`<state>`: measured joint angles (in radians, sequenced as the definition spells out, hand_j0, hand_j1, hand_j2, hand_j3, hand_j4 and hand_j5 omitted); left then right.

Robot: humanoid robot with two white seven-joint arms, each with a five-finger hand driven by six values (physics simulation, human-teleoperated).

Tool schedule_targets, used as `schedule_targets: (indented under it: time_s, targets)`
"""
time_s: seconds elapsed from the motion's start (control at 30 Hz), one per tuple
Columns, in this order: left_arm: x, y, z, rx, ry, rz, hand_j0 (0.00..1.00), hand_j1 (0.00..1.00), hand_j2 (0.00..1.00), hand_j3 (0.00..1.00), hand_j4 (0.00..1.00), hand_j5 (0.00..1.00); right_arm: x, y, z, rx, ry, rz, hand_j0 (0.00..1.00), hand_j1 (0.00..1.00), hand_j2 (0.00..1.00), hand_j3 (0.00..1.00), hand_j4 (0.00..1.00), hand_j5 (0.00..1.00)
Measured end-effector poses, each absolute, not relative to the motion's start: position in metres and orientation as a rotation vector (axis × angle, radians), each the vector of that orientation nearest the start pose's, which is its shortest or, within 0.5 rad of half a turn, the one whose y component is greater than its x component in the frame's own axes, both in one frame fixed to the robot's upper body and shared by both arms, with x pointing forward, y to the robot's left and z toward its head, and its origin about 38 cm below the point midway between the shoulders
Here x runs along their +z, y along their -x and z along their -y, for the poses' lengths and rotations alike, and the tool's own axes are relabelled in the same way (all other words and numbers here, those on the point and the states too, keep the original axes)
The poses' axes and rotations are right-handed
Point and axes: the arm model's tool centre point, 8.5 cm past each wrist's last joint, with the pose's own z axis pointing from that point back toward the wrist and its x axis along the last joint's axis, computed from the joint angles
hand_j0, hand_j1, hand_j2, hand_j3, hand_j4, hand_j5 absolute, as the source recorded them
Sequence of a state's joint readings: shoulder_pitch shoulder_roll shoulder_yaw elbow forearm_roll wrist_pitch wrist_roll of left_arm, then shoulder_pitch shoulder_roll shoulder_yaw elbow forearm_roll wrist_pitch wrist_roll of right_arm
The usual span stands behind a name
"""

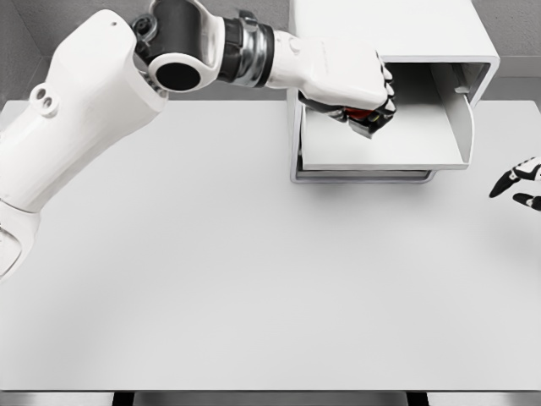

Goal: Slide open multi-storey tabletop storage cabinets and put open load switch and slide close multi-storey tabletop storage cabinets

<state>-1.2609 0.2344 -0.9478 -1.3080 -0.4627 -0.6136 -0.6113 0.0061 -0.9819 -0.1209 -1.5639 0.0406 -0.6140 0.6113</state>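
- Left arm [93,93] entering from the picture's left edge, white, bent at the elbow, reaching across the back of the white table [211,279] toward the cabinet.
- Left hand [359,89] poised over the pulled-out drawer, fingers curled tight around a small red and dark object, apparently the load switch [359,114], only partly visible under the fingers.
- Storage cabinet [389,25] standing at the table's far edge, right of middle, white, top drawer [380,144] slid out toward the camera, interior bare apart from the hand above it.
- Lower drawer front just visible beneath the open one, closed.
- Right hand [517,184] at the picture's right edge, only dark fingertips showing, spread apart, holding nothing, well apart from the cabinet.
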Motion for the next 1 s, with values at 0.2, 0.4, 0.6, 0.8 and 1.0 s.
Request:
schedule_targets:
  time_s: [0.2,0.4,0.6,0.8,1.0]
  targets:
    - [0.356,-0.470,-0.005,2.563,0.403,-1.737,1.00,1.00,1.00,1.00,1.00,1.00,0.238,-0.337,0.430,1.697,0.385,1.466,0.49,0.49,0.49,0.49,0.49,0.49]
    - [0.355,-0.470,0.000,2.563,0.384,-1.748,1.00,1.00,1.00,1.00,1.00,1.00,0.235,-0.336,0.424,1.717,0.372,1.464,0.49,0.49,0.49,0.49,0.49,0.49]
    - [0.362,-0.463,0.002,2.529,0.333,-1.787,1.00,1.00,1.00,1.00,1.00,1.00,0.233,-0.334,0.411,1.751,0.339,1.474,0.50,0.50,0.50,0.50,0.50,0.50]
    - [0.425,-0.413,-0.079,2.362,0.216,-1.925,1.00,1.00,1.00,1.00,1.00,1.00,0.229,-0.335,0.397,1.781,0.301,1.487,0.50,0.50,0.50,0.50,0.50,0.50]
    - [0.476,-0.391,-0.213,2.442,0.449,-2.021,1.00,1.00,1.00,1.00,1.00,1.00,0.242,-0.355,0.364,1.865,0.269,1.543,0.50,0.50,0.50,0.50,0.50,0.50]
